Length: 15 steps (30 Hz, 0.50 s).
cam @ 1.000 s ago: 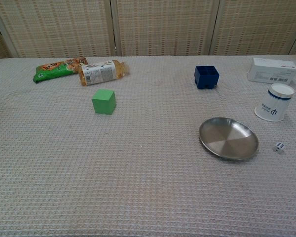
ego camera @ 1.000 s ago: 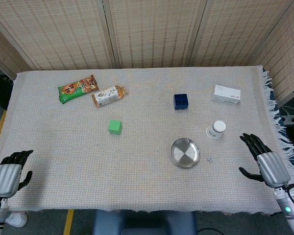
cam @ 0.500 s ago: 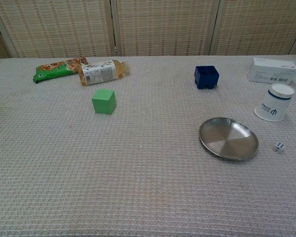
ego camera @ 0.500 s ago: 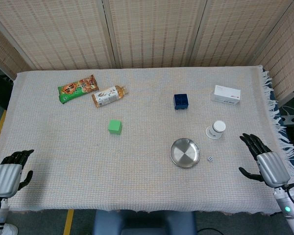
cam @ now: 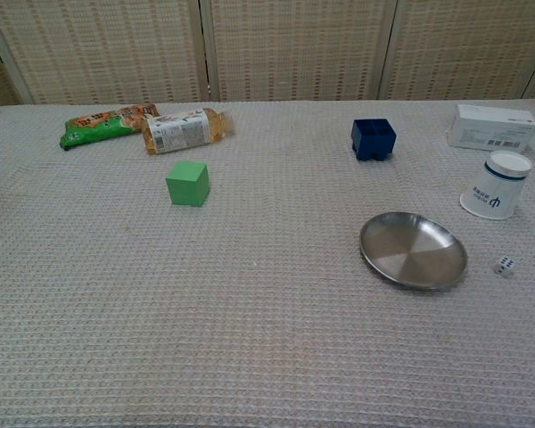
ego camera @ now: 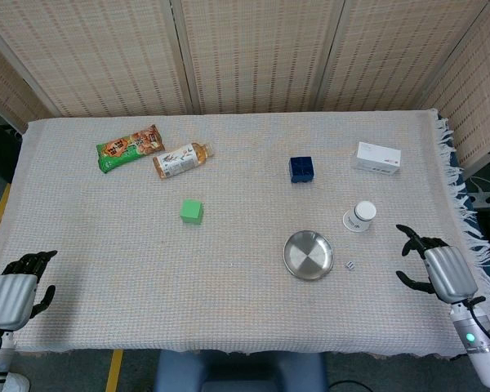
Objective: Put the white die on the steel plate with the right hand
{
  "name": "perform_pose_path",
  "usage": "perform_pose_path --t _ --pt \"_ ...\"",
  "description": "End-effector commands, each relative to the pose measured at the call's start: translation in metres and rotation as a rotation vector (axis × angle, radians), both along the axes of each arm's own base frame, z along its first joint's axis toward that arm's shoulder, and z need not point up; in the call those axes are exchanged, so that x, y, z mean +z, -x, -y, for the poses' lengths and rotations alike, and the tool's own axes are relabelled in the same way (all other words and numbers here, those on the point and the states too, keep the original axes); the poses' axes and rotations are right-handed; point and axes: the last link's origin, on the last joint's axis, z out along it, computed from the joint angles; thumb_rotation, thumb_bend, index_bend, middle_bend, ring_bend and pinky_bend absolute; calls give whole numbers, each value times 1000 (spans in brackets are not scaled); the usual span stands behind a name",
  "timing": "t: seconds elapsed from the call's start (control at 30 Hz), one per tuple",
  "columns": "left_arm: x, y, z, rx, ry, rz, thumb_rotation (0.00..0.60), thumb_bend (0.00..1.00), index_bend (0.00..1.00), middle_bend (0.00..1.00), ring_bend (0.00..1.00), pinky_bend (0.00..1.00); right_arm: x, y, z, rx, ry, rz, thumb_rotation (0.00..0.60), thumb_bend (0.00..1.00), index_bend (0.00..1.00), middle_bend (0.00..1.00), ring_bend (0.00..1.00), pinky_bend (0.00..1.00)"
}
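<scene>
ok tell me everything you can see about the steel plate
The steel plate is a small round shallow dish of shiny bare metal with a raised rim, lying flat and upright on the woven cloth. Nothing is in it. The white die sits just off its right edge, not touching, and the paper cup stands behind that. No hand touches it.

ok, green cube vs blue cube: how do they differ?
The green cube is solid with plain faces; the blue cube is open on top, with compartments. Green cube sits toward the table's left, blue cube farther back on the right. Both rest upright on the cloth, untouched.
</scene>
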Motion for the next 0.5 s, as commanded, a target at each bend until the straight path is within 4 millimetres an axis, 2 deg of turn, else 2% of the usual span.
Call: perform_pose_path --t 0.03,0.23,0.5 --pt "1 0 1 4 -1 -1 600 396 176 210 189 309 -5 1 10 -11 4 -6 600 119 240 713 616 551" --pt "1 0 1 6 -10 -3 600 396 177 211 197 309 -17 10 28 -74 -68 -30 600 120 237 838 738 669" --pt "0 0 0 11 2 -5 600 396 177 211 197 309 -33 16 40 -109 -151 -33 600 119 122 866 771 713"
